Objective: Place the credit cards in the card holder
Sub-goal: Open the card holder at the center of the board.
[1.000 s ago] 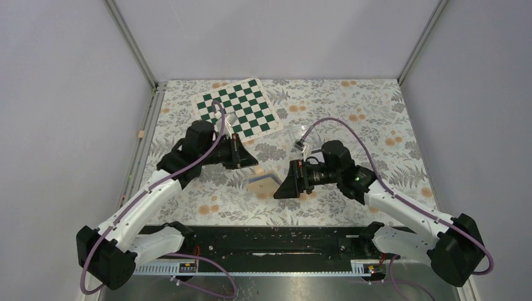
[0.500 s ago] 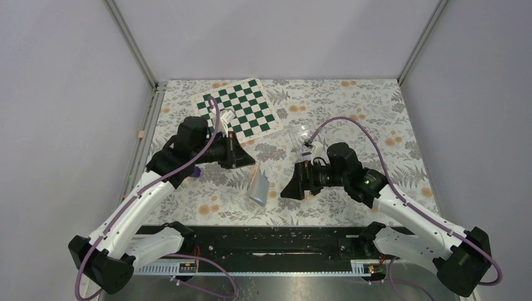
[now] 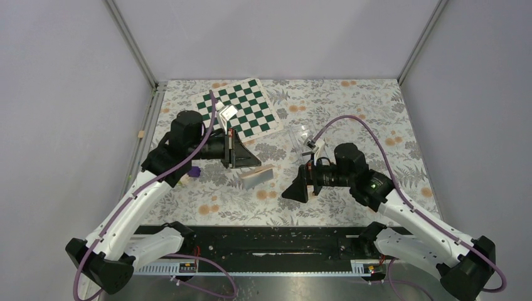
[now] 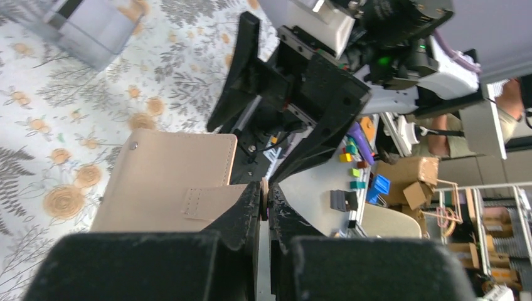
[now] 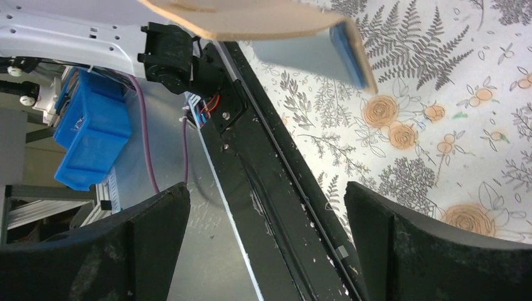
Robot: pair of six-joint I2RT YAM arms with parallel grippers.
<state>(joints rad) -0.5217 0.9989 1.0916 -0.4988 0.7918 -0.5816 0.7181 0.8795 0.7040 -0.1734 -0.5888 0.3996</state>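
Left gripper (image 4: 265,200): jaws together, clamped on the end of the wallet's strap (image 4: 210,204). I have that side lifted off the table (image 3: 351,119). The low edge is clear of it too.
Right gripper (image 5: 266,207): jaws wide apart, holding nothing, hovering just beside the wallet and facing it.
Wallet: hangs between my two grippers, tan cover out, snap (image 4: 133,145) showing. From the right wrist I see pale blue lining under the cover, so it gapes a little.
Cards: I can't pick them out for sure. Something pale sits in the clear box (image 3: 300,134) beyond the right gripper, and that may be them.
Step, my read: getting the wallet open and steady for loading.
Doing it well: I'd pinch firmly, since a thin strap grip lets it swing. I'd bring the right jaws onto the free flap only, then peel slowly until the pocket faces up.
Risk: the flap slips and the wallet falls shut.
Writing: none I can read, and no brand shows on the wallet.
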